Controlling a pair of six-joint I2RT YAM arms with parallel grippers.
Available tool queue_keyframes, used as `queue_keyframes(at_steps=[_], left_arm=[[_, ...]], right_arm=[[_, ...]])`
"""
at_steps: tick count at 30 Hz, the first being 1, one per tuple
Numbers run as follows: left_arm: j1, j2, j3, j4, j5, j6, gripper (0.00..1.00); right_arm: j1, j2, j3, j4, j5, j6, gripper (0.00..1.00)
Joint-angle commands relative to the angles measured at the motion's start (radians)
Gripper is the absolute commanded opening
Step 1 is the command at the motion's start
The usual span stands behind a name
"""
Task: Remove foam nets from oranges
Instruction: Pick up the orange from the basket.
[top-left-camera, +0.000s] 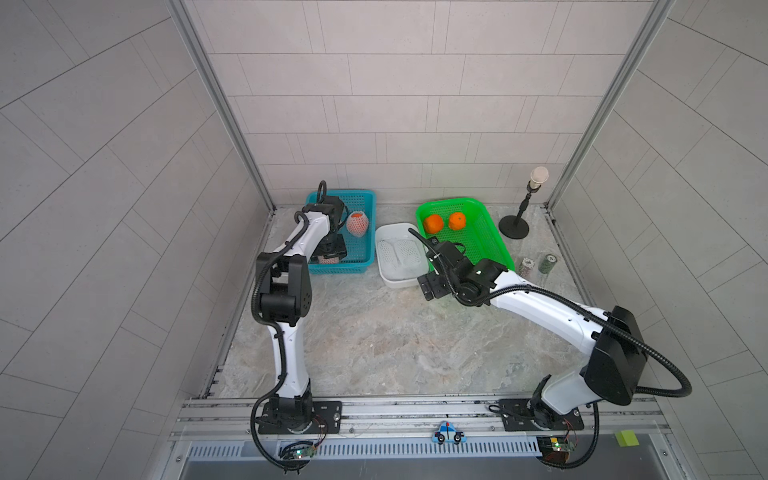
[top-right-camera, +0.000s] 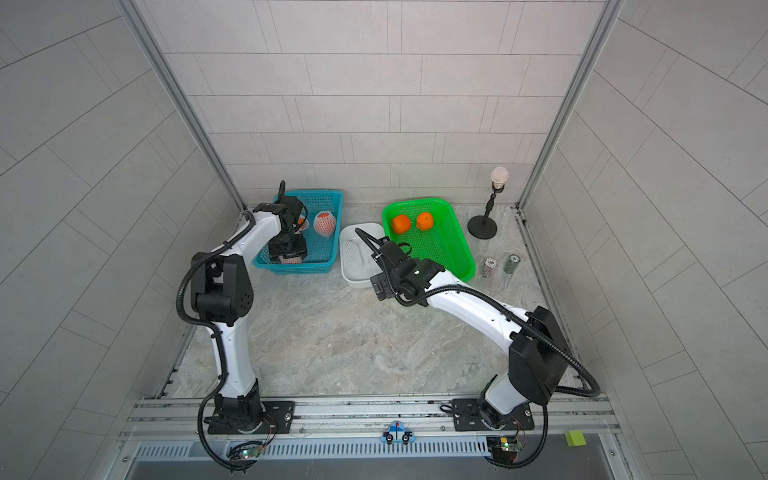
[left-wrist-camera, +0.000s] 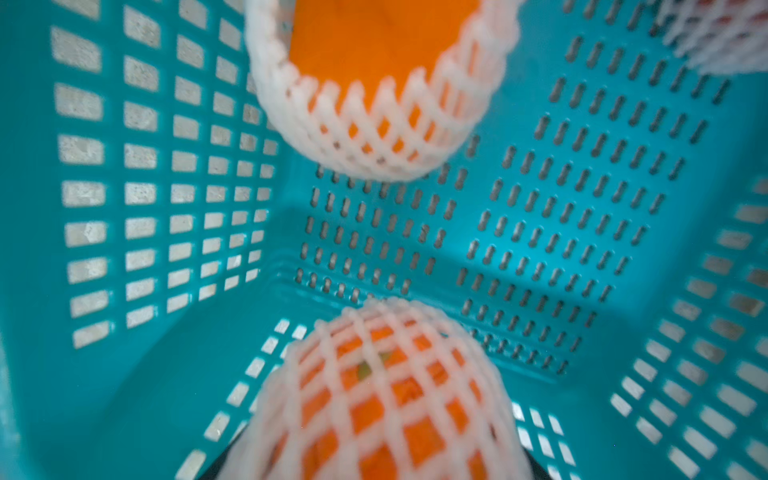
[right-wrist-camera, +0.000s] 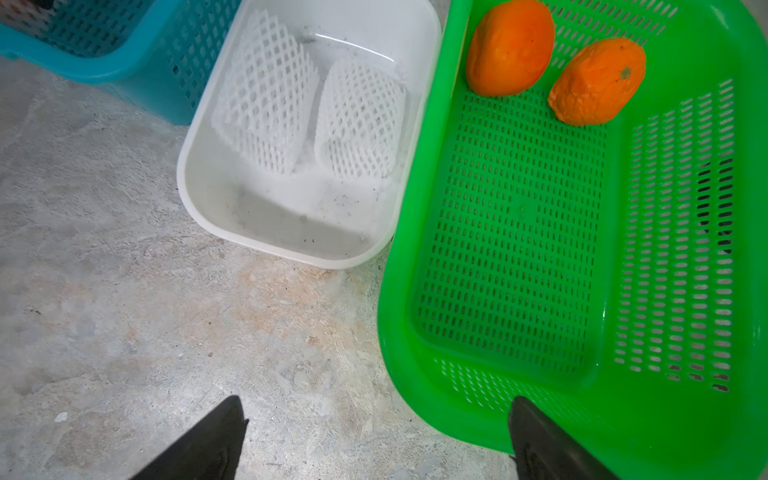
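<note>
The left gripper (top-left-camera: 331, 248) reaches down into the near end of the blue basket (top-left-camera: 365, 208), jaws astride a netted orange (left-wrist-camera: 374, 399) directly beneath. Whether they grip it cannot be told. A second netted orange (top-left-camera: 357, 223) lies farther back. The right gripper (right-wrist-camera: 376, 409), spread wide and empty, hovers near the tub (right-wrist-camera: 270, 220), well apart, so the left arm is nearer.

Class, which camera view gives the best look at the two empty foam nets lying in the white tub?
The right wrist view: the empty foam nets lie close and sharp in the white tub, every hole clear. Both top views show the nets small and faint; the left wrist view misses them.
</note>
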Motion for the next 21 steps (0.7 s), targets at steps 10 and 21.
queue_keyframes(at_steps=[10,21], left_arm=[[-0.121,-0.231,-0.090,-0.118,-0.041,0.041,0.67],[-0.179,-0.267,-0.079,-0.190,-0.042,0.064,0.67]], right_arm=[[0.023,-0.180,-0.163,0.205,-0.118,-0.130,1.00],[0.040,-0.217,-0.217,0.227,-0.161,-0.138,1.00]])
